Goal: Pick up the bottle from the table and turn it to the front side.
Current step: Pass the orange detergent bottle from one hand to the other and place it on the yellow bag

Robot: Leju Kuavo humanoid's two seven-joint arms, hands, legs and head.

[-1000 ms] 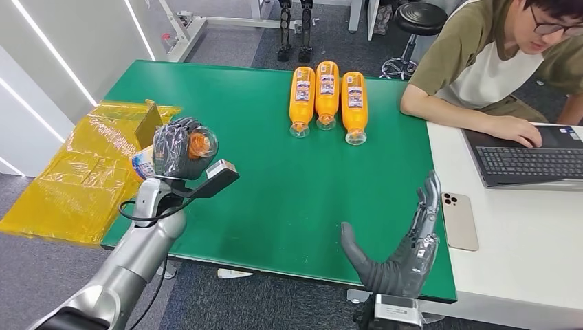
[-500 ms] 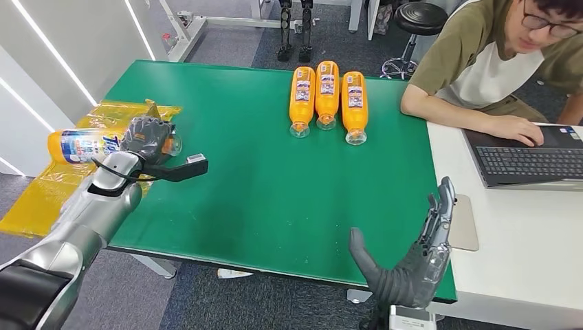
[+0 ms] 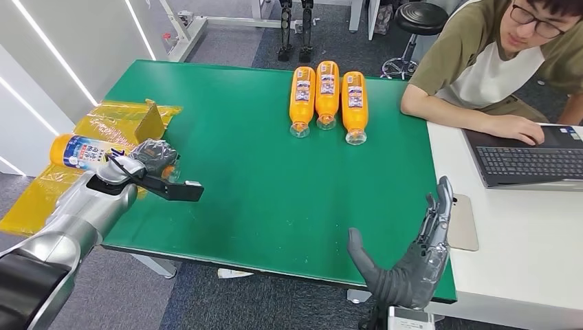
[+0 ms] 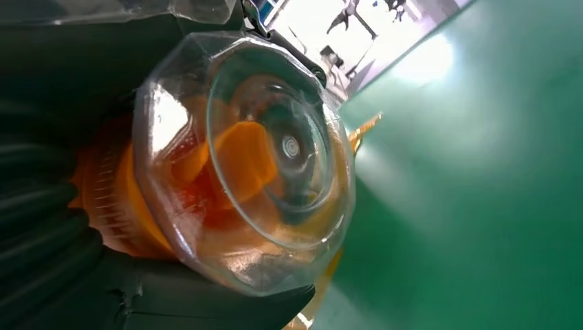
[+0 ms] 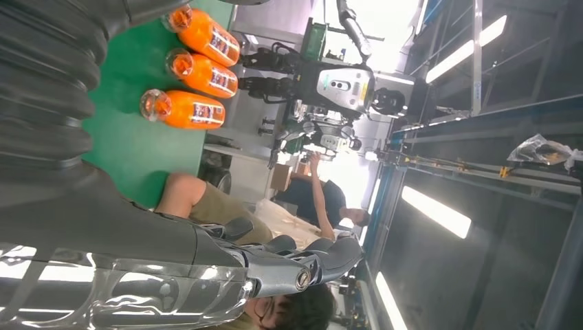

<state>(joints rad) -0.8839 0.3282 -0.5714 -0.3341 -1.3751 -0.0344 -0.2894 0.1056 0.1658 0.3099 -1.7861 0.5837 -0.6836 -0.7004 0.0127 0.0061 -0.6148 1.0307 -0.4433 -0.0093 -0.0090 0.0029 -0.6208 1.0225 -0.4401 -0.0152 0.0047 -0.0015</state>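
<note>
My left hand (image 3: 152, 159) grips an orange bottle (image 3: 84, 151) near its clear-capped end, holding it level over the left edge of the green table (image 3: 240, 172). Its blue and white label faces up. The left wrist view looks straight at the bottle's clear cap (image 4: 254, 161) with dark fingers (image 4: 41, 240) around the neck. My right hand (image 3: 412, 258) hovers open at the table's near right edge, fingers straight and pointing mostly up. Three more orange bottles (image 3: 327, 96) lie side by side at the far middle of the table, also seen as orange bottles (image 5: 185, 75) in the right wrist view.
Crumpled yellow plastic wrap (image 3: 89, 172) lies over the table's left edge under the held bottle. A person (image 3: 509, 62) sits at the far right, hand on a laptop (image 3: 529, 161) on a white table (image 3: 536, 247). A phone (image 3: 466, 223) lies beside my right hand.
My left hand has swung the bottle from pointing at me to lying level, then lowered it a good way toward the yellow wrap. The right hand has barely moved.
</note>
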